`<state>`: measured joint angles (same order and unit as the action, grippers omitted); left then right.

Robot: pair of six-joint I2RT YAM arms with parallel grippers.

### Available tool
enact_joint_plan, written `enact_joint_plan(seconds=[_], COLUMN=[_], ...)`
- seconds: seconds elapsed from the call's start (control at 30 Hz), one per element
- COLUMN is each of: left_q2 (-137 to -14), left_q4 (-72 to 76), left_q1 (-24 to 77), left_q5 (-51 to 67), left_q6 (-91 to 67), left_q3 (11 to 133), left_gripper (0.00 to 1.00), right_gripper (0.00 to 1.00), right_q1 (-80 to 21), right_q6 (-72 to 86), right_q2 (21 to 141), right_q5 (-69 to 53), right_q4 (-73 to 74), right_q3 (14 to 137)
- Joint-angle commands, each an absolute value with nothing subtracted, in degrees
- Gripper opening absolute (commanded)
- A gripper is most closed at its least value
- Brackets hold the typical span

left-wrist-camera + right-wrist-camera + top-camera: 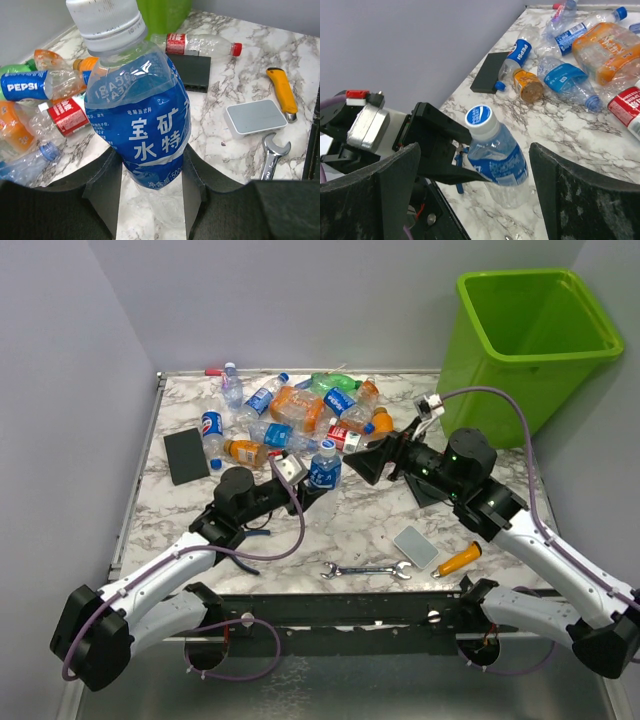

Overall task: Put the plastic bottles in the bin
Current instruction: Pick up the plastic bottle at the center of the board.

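Item: blue-label bottle (137,115), white cap, upright, nr centre of counter (360,525). Left fingers (105,192) clamped on its lower body, one each side; can't tell if base touches counter. Right fingers (372,462) spread wide, facing that bottle from the right, close but not touching. Bottle pile (300,410): approx a dozen, clear/orange/green, lying along far edge, mid to left. Bin (490,370): lime green, stands on far right corner. Misc: black slab (186,456) nr left edge; grey slab (415,546), orange-handled tool (457,560) and wrench (365,570) by near edge, right of centre.
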<state>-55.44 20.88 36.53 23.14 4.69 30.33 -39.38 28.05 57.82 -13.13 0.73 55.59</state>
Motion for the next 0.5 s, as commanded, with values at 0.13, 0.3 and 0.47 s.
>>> enact_joint_plan(seconds=[0.13,0.3,0.47], left_q2=[-51.9,-52.4,-53.1], left_q4=[27.5,27.5,27.5], left_q1=[39.4,39.9,40.0], left_q5=[22.2,22.2,23.0], left_q6=[6.9,6.0,4.8], left_q3=[29.2,29.3,29.7], left_gripper=[0.17,0.17,0.17], right_gripper=[0.87,0.77,0.64], right_q1=[-39.8,-40.8,-41.8], right_q6=[30.6,30.4,29.1], right_q2=[65.8,68.3,69.5], right_q5=[-20.1,-19.1,-16.7], right_q4=[-2.1,-1.4,-0.3], right_q3=[60.9,62.3,62.7])
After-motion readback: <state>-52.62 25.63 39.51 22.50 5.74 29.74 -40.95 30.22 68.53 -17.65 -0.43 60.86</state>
